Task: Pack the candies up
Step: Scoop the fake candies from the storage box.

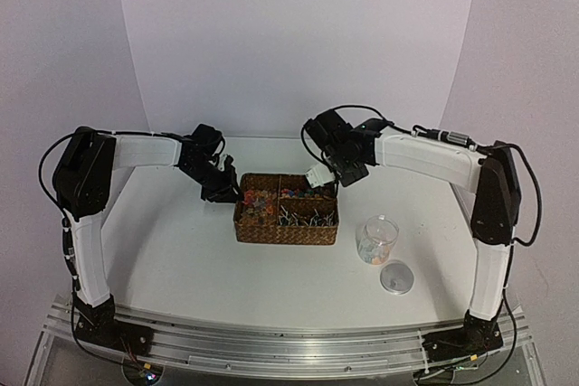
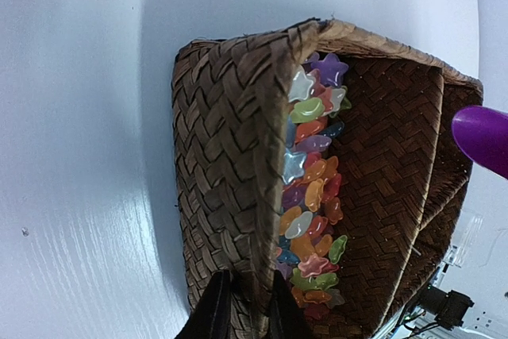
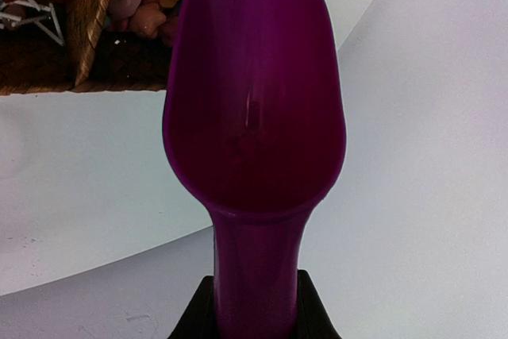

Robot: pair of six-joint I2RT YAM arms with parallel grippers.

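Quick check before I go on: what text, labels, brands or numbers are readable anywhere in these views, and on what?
None can be read. The woven basket, candies, magenta scoop, clear cup and round lid show no print; any marking on the arms is too small to tell.

Basket [image 1: 286, 228] mid-brown with a herringbone weave, darker brown inside; candies [image 2: 311, 188] translucent mixed colours: purple star at 12 o'clock of the heap, pale white-blue stars, then lime green, orange, red and pink down toward 6 o'clock. Scoop [image 3: 254, 101] solid glossy magenta-purple, no pattern, same purple at 3 o'clock edge of the left wrist view. Table [image 1: 181, 250] plain white, backdrop [image 1: 289, 42] pale lilac-white, arms [image 1: 90, 250] white with black joints, jar [image 1: 376, 240] at 4 o'clock of basket clear with pastel bits at its bottom, lid [image 1: 396, 277] at 5 o'clock of jar clear-greyish.
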